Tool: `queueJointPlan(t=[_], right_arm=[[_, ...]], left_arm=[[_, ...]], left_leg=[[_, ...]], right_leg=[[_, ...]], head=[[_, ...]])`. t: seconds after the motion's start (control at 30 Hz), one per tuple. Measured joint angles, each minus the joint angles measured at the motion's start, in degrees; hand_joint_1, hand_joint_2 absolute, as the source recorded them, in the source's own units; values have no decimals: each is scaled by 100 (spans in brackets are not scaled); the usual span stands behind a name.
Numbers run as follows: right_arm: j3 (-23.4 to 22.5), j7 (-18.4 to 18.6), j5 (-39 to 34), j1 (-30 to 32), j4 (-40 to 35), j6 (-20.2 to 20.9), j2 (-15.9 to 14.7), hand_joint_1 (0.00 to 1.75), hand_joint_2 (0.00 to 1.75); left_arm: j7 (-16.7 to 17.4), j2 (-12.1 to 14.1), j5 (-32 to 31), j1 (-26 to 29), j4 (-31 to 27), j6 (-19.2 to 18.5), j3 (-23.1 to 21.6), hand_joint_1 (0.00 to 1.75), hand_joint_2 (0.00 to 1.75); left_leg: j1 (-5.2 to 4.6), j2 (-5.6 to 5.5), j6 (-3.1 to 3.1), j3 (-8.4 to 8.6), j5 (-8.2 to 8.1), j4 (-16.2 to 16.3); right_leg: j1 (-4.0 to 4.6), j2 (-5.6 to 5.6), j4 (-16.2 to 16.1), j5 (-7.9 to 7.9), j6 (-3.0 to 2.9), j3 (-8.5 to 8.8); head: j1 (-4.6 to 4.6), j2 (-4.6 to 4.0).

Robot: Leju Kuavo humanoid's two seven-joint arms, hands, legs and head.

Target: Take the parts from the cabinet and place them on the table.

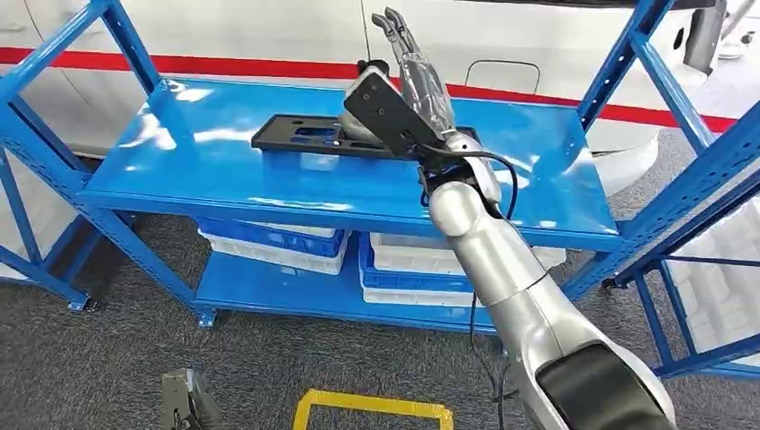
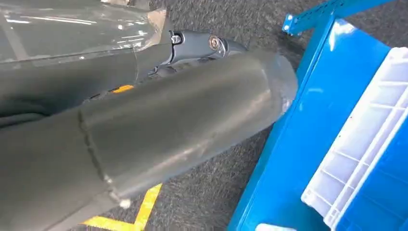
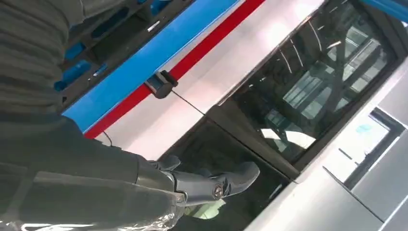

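Black part (image 1: 309,136) partly behind right hand (image 1: 414,67).

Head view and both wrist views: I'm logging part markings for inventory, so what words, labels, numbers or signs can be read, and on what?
None can be read.
Black part on the blue shelf: no visible marking.
White-and-blue crates below: no label shows.
White car with red stripe: no lettering shows.
Right robot hand and its black wrist box: plain.

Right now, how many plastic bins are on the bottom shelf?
At least 4: a left stack under the black part, and a right stack beside it, partly behind the right arm. More may be hidden.
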Motion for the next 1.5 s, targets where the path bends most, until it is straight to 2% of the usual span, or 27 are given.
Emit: queueJointPlan(t=[0.03,0.07,0.1,0.13,0.17,0.2,0.23,0.27,0.3,0.33,0.37,0.4,0.43,0.47,0.5,0.57,0.6,0.63,0.67,0.7,0.73,0.77,0.87,0.97,1.13,1.33,1.5], right_arm=[[0,0,-2,3,-2,0,0,0,175],[0,0,-2,-1,-2,0,0,0,175],[-2,0,-2,-2,-2,0,0,0,175],[-2,0,0,-2,2,2,-9,0,175],[-2,0,2,0,4,2,-28,0,175],[-2,2,15,-1,7,4,-31,0,175],[-11,2,18,8,7,-4,-46,0,175],[-15,-2,18,13,7,-15,-50,0,175],[-13,-13,20,16,-2,-18,-44,0,175],[-15,-13,22,21,-4,-24,-39,0,175],[-15,-17,26,13,-4,-26,-42,0,175],[-13,-17,26,20,-4,-26,-41,0,175],[-13,-17,26,49,-2,-26,-46,0,175],[-15,-17,26,82,-2,-24,-50,0,175],[-15,-17,28,122,-2,-26,-59,0,175],[-22,-17,39,162,-2,-26,-74,0,175],[-28,-17,46,159,-2,-26,-76,0,175],[-33,-17,46,157,-2,-26,-76,0,175],[-33,-17,46,156,4,-26,-90,0,175],[-35,-15,46,154,5,-24,-92,0,175],[-44,-9,46,173,4,-22,-105,0,175],[-63,-13,55,184,0,-22,-111,0,175],[-101,-9,105,228,-28,-22,-138,0,175],[-116,-9,122,288,-109,-15,-140,0,175],[-125,-9,114,358,-205,33,-181,0,175],[-123,-20,17,450,-284,83,-260,0,175],[30,-87,170,574,-337,214,-258,0,175]], left_arm=[[0,0,-2,2,2,0,0,0,0],[0,-2,-7,0,2,0,-2,0,0],[0,-9,-7,1,2,2,-2,0,0],[0,-15,-20,6,4,2,-4,0,0],[7,-17,-41,3,7,2,-9,0,0],[9,-17,-77,-10,7,9,-15,0,0],[11,-22,-90,-8,7,9,-28,0,0],[11,-20,-105,-9,7,9,-42,0,0],[17,-5,-127,-21,7,9,-59,0,0],[17,5,-133,-28,7,9,-65,0,0],[17,2,-140,-47,7,7,-74,0,0],[24,4,-142,-55,7,5,-87,0,0],[39,9,-153,-54,7,0,-107,0,0],[68,13,-166,-48,11,0,-118,0,0],[94,18,-184,-45,18,0,-127,0,0],[127,33,-206,-46,24,-2,-144,0,0],[168,39,-236,-48,26,0,-151,0,0],[240,44,-279,-47,30,8,-162,0,0],[350,42,-362,-58,61,48,-188,0,0],[536,42,-459,-69,66,70,-243,0,0],[726,44,-539,-66,72,115,-295,0,0],[954,44,-659,-67,87,209,-352,0,0],[1474,81,-918,-67,125,422,-533,0,0],[2424,149,-1147,1,212,666,-686,0,0],[3402,271,-1342,292,341,728,-942,0,0],[3975,374,-1325,697,459,653,-1021,0,0],[4140,402,-1338,909,516,649,-1084,0,0]], left_leg=[[-26,-19,-1,75,-52,0],[-42,-24,-1,159,-108,0],[-55,-27,-5,239,-170,-1],[-56,-32,-15,258,-219,-12],[-88,-57,-48,324,-275,9],[-89,-43,-93,301,-334,-20],[-87,-45,-110,334,-302,62],[-87,-45,-124,368,-310,51],[-76,-39,-161,396,-385,67],[-69,5,-202,353,-429,189],[-55,30,-256,194,-502,494],[-22,38,-298,-70,-630,892],[3,47,-335,-392,-800,1306],[21,52,-358,-634,-899,1538],[36,54,-366,-779,-836,1562],[57,57,-362,-715,-307,1022],[69,60,-364,-556,171,443],[80,64,-369,-477,443,80],[29,61,-360,-468,277,76],[-1,63,-255,-393,288,42],[-11,48,-216,-397,337,23],[6,54,-235,-396,376,17],[-45,13,-223,-396,364,21],[-58,10,-172,-395,329,17],[-75,12,-151,-393,324,17],[-78,13,-136,-391,326,19],[-62,15,-137,-389,326,19]], right_leg=[[11,0,-348,232,44,65],[34,0,-863,536,72,245],[61,-2,-1403,854,75,428],[80,-14,-1796,1117,43,530],[105,-27,-1820,929,-121,506],[116,-12,-1812,896,-181,608],[95,-12,-1865,977,-217,609],[86,-7,-1858,977,-249,664],[25,-1,-1876,963,-268,746],[15,5,-1879,939,-302,825],[9,5,-1878,898,-327,867],[11,9,-1878,862,-345,886],[11,15,-1877,826,-348,909],[11,22,-1877,781,-338,940],[9,33,-1876,736,-330,990],[-5,42,-1873,653,-298,1125],[-19,43,-1873,595,-270,1213],[-18,44,-1877,554,-242,1257],[0,52,-1892,542,-217,1279],[13,57,-1900,523,-186,1242],[16,53,-1903,501,-155,1246],[55,52,-1862,489,-151,1258],[56,36,-1920,485,-149,1279],[57,28,-1969,476,-157,1300],[52,28,-1991,474,-157,1294],[50,28,-1993,487,-137,1302],[49,26,-1993,487,-137,1297]], head=[[7,0],[2,0],[4,0],[7,0],[-7,0],[11,0],[20,0],[17,0],[9,2],[13,0],[-39,0],[-40,0],[-37,2],[-46,0],[-41,2],[-42,0],[-46,0],[-50,0],[-37,0],[-50,0],[-39,0],[-41,0],[-44,2],[-37,0],[-39,0],[-39,0],[-41,0]])
